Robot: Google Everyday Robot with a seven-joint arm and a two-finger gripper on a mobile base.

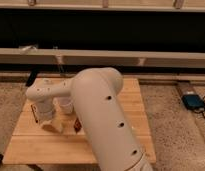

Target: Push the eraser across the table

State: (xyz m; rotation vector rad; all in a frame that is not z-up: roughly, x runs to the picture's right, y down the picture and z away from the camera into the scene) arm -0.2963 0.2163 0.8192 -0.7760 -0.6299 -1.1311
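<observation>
Gripper (50, 122), grasp state indeterminable, lowered onto left half of wooden table (31, 145) below white cup (66, 105); eraser not surely identifiable, perhaps the small dark-red piece (77, 124) just right of it.

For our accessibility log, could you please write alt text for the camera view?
A white robot arm reaches across a light wooden table, its gripper low over the tabletop beside a white cup and a dark red object.

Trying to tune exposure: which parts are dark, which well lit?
Camera view: the table is warmly, evenly lit; the band behind it is near black; the white arm is bright without glare; the gripper hangs low over the table's left half.
</observation>
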